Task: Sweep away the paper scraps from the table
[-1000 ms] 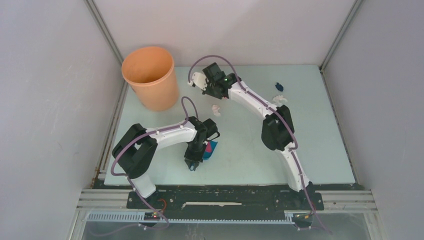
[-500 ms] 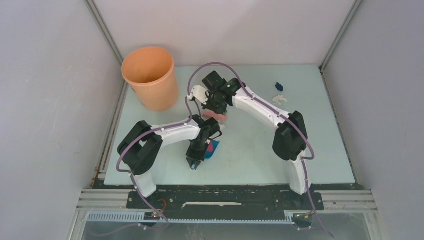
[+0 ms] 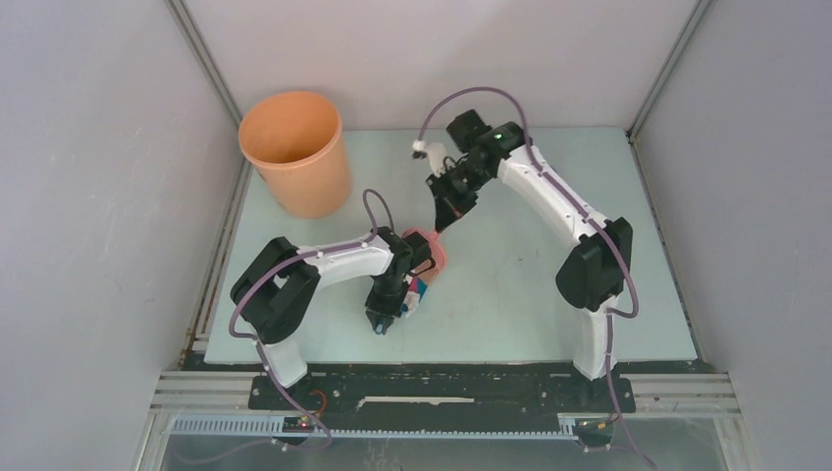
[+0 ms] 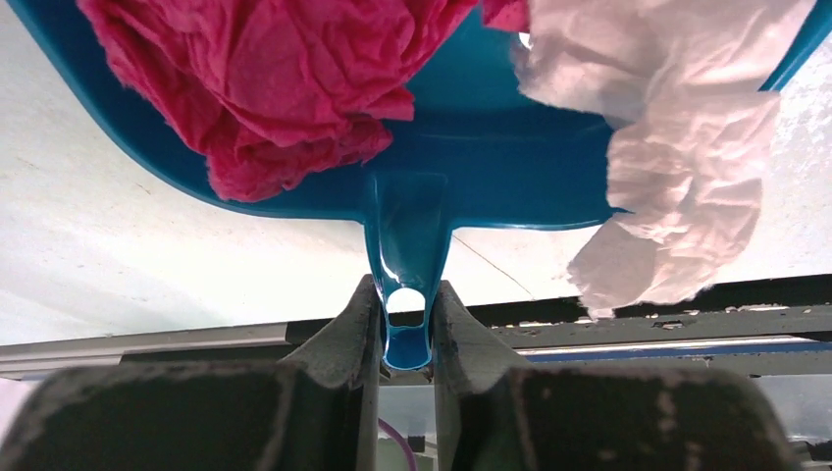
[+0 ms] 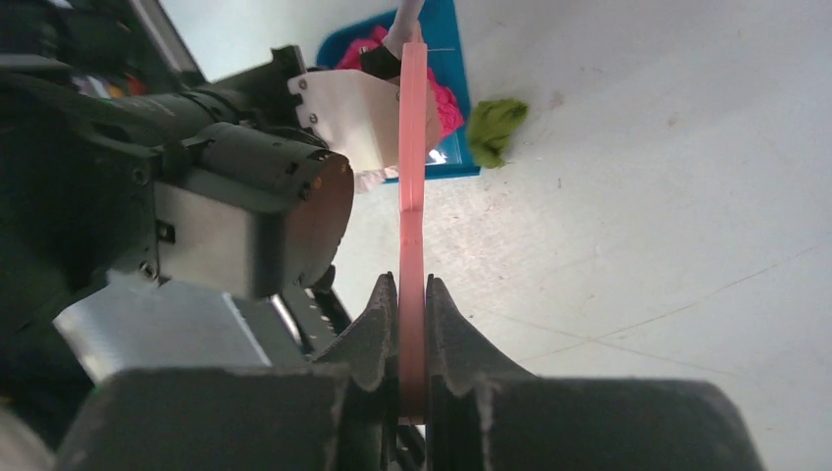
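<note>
My left gripper is shut on the handle of the blue dustpan, which rests on the table; the gripper also shows in the left wrist view. A magenta paper scrap and a white one lie in the pan, the white one hanging over its rim. My right gripper is shut on the pink brush handle. The brush head is in the air near the pan. An olive green scrap lies just beside the pan. The far-right scraps are hidden behind my right arm.
An orange bucket stands at the back left corner. Grey walls close in the table on three sides, and a black rail runs along the near edge. My left arm's wrist is close beside the brush.
My right arm swung the brush from the back centre down to the dustpan mouth, pushing the white scrap into the pan, then lifted the brush. The left gripper and dustpan stayed put.
</note>
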### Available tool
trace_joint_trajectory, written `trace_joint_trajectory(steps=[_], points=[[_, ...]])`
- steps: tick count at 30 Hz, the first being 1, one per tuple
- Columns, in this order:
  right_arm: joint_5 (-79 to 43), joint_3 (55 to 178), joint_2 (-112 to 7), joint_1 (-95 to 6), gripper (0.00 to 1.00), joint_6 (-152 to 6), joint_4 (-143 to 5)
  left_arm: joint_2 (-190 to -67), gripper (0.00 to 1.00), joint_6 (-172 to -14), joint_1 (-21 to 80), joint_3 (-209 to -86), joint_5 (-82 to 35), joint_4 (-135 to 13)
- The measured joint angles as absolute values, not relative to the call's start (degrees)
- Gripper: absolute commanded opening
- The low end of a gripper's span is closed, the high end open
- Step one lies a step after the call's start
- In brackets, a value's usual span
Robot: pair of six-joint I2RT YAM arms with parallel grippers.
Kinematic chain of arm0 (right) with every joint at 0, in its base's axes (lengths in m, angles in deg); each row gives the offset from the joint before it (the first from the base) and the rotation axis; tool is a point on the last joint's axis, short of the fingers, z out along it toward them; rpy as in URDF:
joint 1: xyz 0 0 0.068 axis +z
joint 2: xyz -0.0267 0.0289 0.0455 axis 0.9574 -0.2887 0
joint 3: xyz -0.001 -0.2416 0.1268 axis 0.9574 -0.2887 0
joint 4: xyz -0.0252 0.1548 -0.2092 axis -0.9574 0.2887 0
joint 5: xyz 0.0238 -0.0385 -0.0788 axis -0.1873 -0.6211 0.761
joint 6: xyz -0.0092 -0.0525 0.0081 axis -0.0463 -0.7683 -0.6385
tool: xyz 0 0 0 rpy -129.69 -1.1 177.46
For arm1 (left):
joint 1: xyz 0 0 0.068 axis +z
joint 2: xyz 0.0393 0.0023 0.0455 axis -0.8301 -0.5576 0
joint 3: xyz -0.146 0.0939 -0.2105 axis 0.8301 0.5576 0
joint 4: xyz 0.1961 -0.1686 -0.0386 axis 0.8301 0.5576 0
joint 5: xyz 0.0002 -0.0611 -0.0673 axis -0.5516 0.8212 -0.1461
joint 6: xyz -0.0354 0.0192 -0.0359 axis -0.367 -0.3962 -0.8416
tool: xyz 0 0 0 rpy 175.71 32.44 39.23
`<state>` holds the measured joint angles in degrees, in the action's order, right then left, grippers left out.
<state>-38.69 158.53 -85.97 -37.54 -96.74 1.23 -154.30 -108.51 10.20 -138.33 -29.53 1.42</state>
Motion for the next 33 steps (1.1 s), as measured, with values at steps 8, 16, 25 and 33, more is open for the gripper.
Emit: trace_joint_trajectory(steps=[8, 16, 25, 33], points=[[-52.26, 159.77, -85.56, -49.19, 0.0, -88.59, 0.51, -151.81, 0.0, -108.55, 9.22, -135.91, -29.53, -1.84], [-50.51, 153.17, -77.4, -53.04, 0.0, -87.76, -5.85, -146.45, 0.0, -109.49, 7.42, -134.12, -29.55, -1.84], [-36.72, 146.48, -73.23, -51.66, 0.0, -90.56, -11.38, -142.91, 0.0, -109.67, 6.46, -134.03, -29.84, 0.8], [-27.41, 143.51, -78.67, -42.15, 0.0, -93.53, -14.6, -144.7, 0.0, -109.62, 6.44, -133.39, -29.93, 0.17]])
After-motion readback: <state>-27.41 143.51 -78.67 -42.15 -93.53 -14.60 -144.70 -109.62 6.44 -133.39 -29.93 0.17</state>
